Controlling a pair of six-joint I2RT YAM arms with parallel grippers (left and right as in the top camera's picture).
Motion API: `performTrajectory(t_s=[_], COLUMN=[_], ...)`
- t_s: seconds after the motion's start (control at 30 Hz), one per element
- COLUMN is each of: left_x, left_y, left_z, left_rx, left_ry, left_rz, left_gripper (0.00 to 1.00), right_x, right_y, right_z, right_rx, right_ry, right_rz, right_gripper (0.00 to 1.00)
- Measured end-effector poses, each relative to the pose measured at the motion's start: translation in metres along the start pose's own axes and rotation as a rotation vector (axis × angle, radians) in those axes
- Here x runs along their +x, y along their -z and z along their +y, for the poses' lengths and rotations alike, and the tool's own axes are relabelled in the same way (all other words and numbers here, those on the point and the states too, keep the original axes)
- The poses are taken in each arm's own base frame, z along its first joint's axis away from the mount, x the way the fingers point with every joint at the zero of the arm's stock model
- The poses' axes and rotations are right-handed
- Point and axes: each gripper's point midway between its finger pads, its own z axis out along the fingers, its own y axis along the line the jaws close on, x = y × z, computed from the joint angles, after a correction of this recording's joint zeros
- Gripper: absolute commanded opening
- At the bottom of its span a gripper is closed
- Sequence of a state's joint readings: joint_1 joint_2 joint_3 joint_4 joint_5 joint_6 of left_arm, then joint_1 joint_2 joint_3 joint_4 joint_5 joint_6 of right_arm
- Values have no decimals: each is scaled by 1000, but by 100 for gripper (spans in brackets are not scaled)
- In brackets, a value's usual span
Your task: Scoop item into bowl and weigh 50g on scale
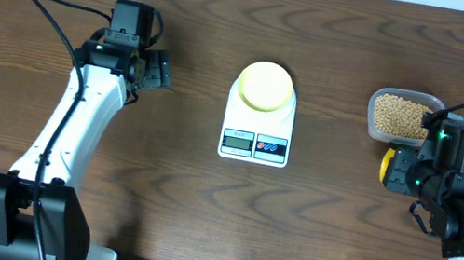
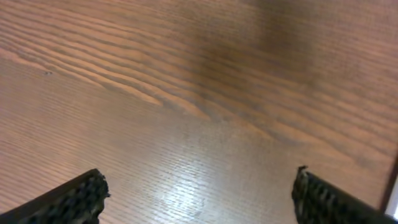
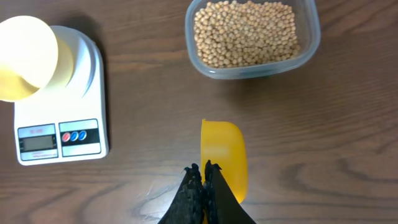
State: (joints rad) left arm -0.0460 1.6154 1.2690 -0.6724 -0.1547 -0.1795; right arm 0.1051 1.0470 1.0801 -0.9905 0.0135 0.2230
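- Sitting on the round platform of the white digital scale point(image 1: 254, 143), the small pale-yellow bowl point(image 1: 266, 85) covers nearly all of that platform, at the middle of the brown wooden table point(image 1: 175, 187).
- The scale's grey display and its three buttons face the near edge of the table; the reading is too small to make out.
- The tan soybeans point(image 3: 245, 31) fill a clear rectangular plastic tub point(image 3: 311, 50) that stands on the table well to the right of the scale.
- A yellow scoop point(image 3: 225, 152) is held in the air just in front of the tub, its hollow side up.
- The right hand point(image 3: 203, 169) is closed, fingertips pressed together, gripping the scoop.
- The left hand point(image 2: 198, 180) is open wide, its two fingers far apart over bare wood, well to the left of the scale.
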Motion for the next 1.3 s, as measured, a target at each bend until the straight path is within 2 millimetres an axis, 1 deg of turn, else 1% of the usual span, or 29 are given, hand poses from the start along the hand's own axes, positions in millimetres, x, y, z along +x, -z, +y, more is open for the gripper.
performTrajectory(t_s=[0.6, 1.0, 1.13, 1.17, 1.2, 1.3], left_x=[0, 0, -3, -4, -5, -6], left_y=[0, 0, 0, 0, 0, 0], left_z=[-1, -1, -2, -2, -2, -3], left_rx=[15, 15, 18, 20, 21, 25], left_ry=[4, 4, 7, 8, 11, 13], left_rz=[5, 4, -8, -14, -17, -19], left_gripper=[98, 98, 98, 91, 80, 42], right_x=[1, 4, 4, 4, 4, 4], right_y=[0, 0, 0, 0, 0, 0], right_z=[4, 3, 3, 3, 3, 3], right_rx=[-21, -17, -17, -17, -17, -18], right_ry=[-81, -80, -62, -52, -44, -19], right_rz=[6, 20, 20, 19, 19, 19], right_gripper=[1, 1, 1, 1, 1, 1])
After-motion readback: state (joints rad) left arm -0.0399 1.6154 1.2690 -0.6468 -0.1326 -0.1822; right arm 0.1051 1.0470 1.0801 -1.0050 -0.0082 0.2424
